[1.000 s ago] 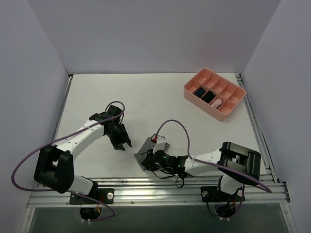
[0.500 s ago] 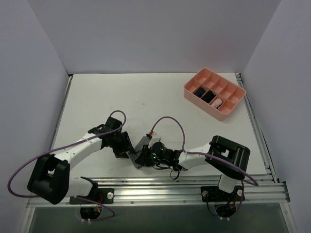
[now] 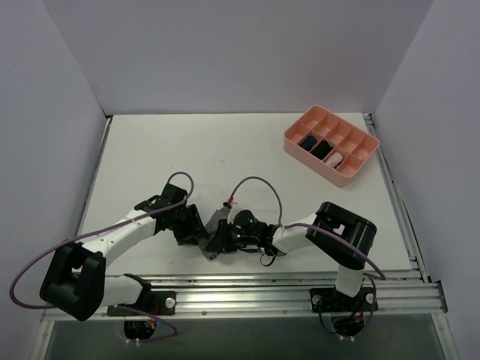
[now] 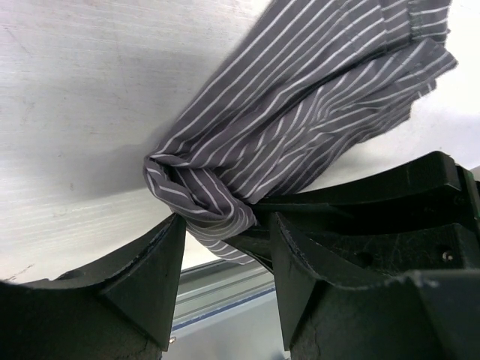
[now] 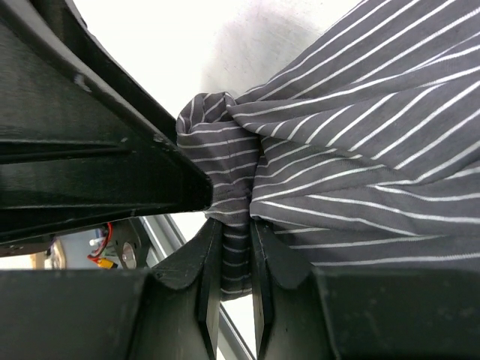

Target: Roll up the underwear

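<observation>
The underwear (image 3: 218, 223) lies on the bench (image 3: 225, 150) near my bases, my left hand (image 3: 201, 240) at its left, my right hand (image 3: 225, 241) at its right. The tray (image 3: 313, 160) sits well apart, back right.

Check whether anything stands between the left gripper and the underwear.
Nothing visible does. The left gripper has its open jaws straddling the bunched end of the underwear, and the right gripper pinches that same fold right beside them.

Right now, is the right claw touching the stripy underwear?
Touching. The right wrist view shows the right claw pinching a fold of the underwear between its two fingers.
</observation>
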Action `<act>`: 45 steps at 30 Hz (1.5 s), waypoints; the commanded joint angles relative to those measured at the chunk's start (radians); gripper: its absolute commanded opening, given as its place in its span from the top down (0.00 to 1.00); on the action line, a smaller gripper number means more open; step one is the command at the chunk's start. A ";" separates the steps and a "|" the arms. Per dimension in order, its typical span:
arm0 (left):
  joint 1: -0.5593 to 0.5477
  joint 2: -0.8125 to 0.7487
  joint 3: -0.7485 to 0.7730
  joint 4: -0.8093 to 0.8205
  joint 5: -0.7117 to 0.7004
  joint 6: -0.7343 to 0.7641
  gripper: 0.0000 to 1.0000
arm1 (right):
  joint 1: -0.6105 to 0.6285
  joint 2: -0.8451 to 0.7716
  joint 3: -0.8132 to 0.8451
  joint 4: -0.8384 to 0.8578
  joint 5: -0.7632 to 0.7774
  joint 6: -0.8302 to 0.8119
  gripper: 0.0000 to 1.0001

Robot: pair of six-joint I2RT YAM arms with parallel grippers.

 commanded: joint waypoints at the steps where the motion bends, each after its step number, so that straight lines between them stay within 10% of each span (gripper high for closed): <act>1: -0.001 0.010 0.031 -0.016 -0.048 0.022 0.43 | -0.012 0.100 -0.042 -0.251 0.000 -0.055 1.00; 20: 0.005 0.120 0.015 0.016 -0.148 -0.020 0.44 | -0.025 0.125 0.028 -0.294 -0.051 -0.067 0.99; 31: 0.005 0.320 0.075 -0.052 -0.123 0.000 0.97 | -0.018 -0.025 0.196 -0.630 0.122 -0.217 0.71; 45: -0.005 0.389 0.216 -0.231 -0.177 0.046 0.98 | 0.143 -0.113 0.360 -0.764 0.363 -0.414 0.58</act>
